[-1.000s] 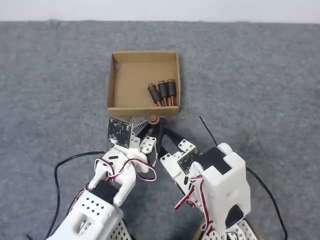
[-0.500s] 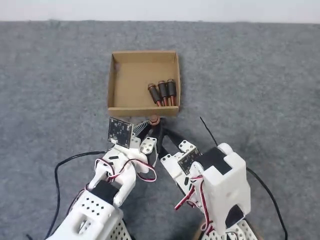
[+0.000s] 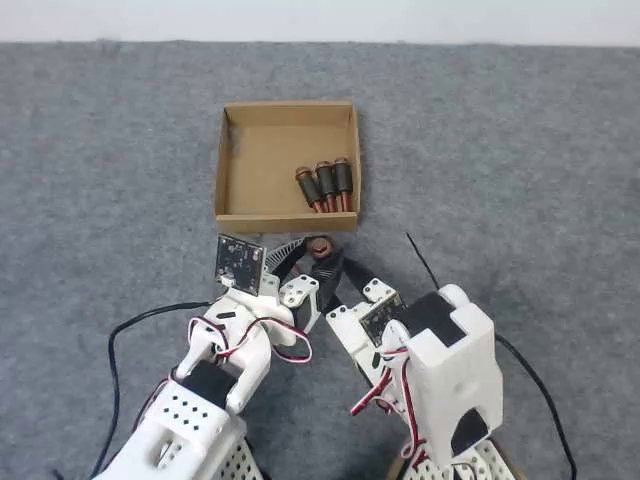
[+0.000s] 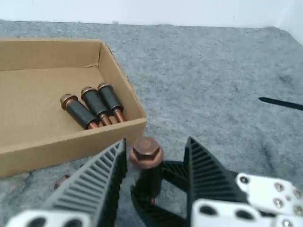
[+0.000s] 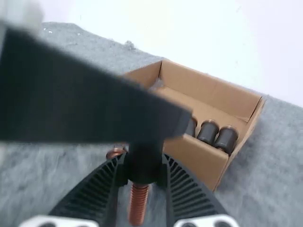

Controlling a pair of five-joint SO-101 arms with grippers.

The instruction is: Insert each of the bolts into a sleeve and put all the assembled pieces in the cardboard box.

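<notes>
Right end effector, seen from above, is clenched on a joined piece whose bolt shows its copper head almost face-up, so the long axis stands close to upright. The left end effector sits right beside it with its jaws spread. Just past the two of them, away from the arm bases, is the front wall of the cardboard box. Three assembled pieces already lie side by side in the box's right-hand front corner.

From the left wrist, the hex head stands between the spread jaws. One ribbed finger is very near it, though I can't tell whether it touches, and the other is plainly apart. Below the head is the dark sleeve, pinched by the other arm's black fingers. A small copper bit lies on the grey bench by the box wall, too hidden to name.

From the right wrist, the sleeve is gripped between the ribbed fingers, and the threaded end pokes out towards the camera. The box is straight ahead and close.

To my eye the insertion is done, and the right arm is the one to carry the piece. The short way is forward over the near wall, once the left jaws are out of the way.
</notes>
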